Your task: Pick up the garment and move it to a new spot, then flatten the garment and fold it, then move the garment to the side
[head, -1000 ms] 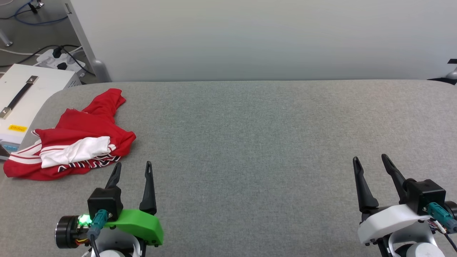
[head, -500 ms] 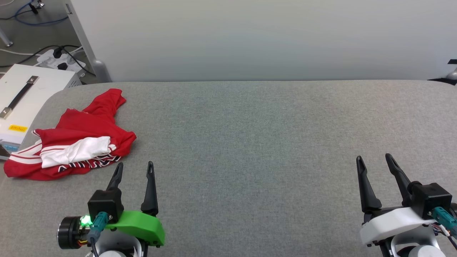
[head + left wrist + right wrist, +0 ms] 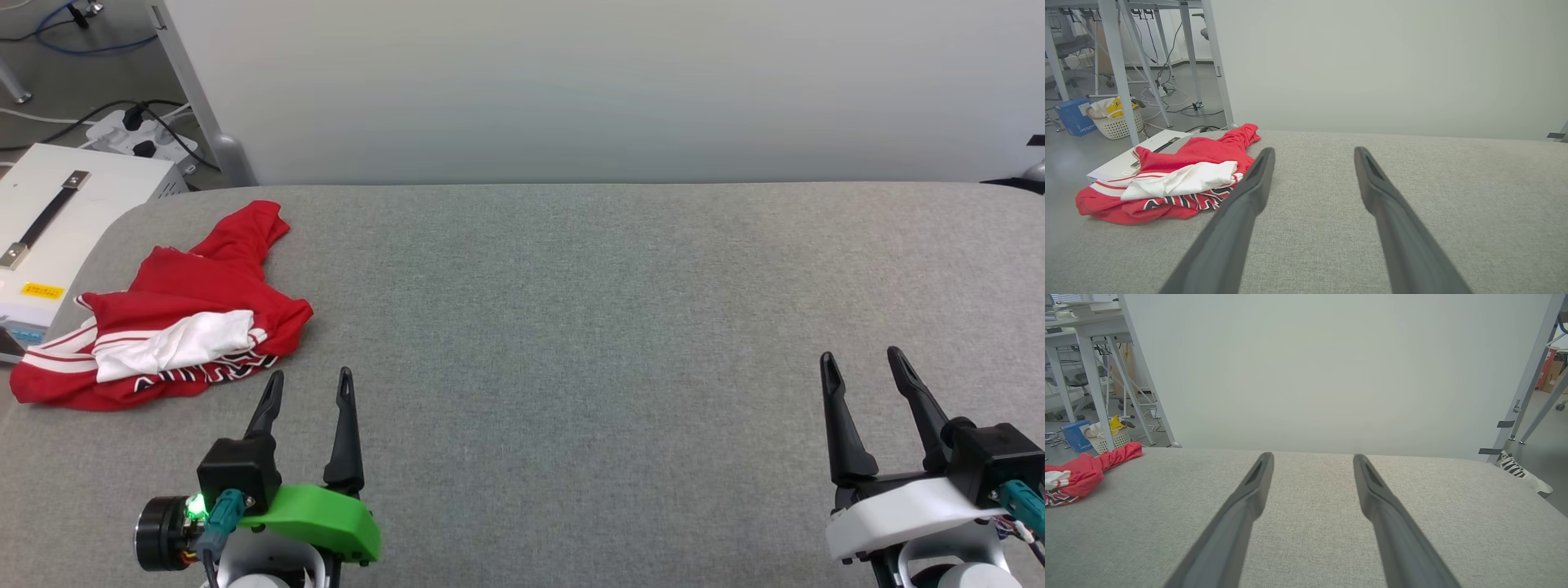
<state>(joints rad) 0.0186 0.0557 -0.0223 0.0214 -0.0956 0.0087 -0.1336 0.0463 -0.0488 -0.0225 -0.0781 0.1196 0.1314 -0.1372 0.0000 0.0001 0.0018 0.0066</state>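
The garment (image 3: 175, 318) lies crumpled at the far left of the grey padded table (image 3: 571, 310), red with a white sleeve on top and part of the black lettering showing. My left gripper (image 3: 311, 376) hovers open just right of and nearer than the garment, nothing between its fingers. In the left wrist view the garment (image 3: 1175, 179) sits left of my left gripper (image 3: 1312, 153). My right gripper (image 3: 861, 355) is open and empty at the table's right side. The right wrist view catches the garment (image 3: 1081, 469) at its left edge, far from my right gripper (image 3: 1312, 457).
A white box with a black handle (image 3: 57, 220) stands off the table's left end, with a power strip and cables (image 3: 139, 135) behind it. A pale wall panel (image 3: 571, 90) runs along the far edge. A shoe (image 3: 1519, 471) shows beyond the right end.
My right gripper has drifted slightly to the right and up in the head view. The left gripper and garment have hardly moved; both stay open.
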